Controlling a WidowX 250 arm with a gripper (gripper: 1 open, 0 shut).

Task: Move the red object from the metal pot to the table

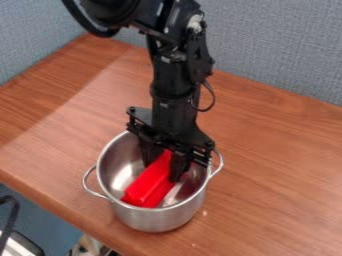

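Note:
The metal pot stands near the front edge of the brown wooden table. Inside it the red object, a long block, leans from the pot's floor up toward the far wall. The black arm reaches straight down into the pot. My gripper sits at the block's upper end, shut on it, with the fingers partly hidden by the block and the pot rim.
A grey-blue wall rises behind the table. The table's rounded front edge runs just left of and below the pot. Bare wood stretches to the left and to the back right of the pot.

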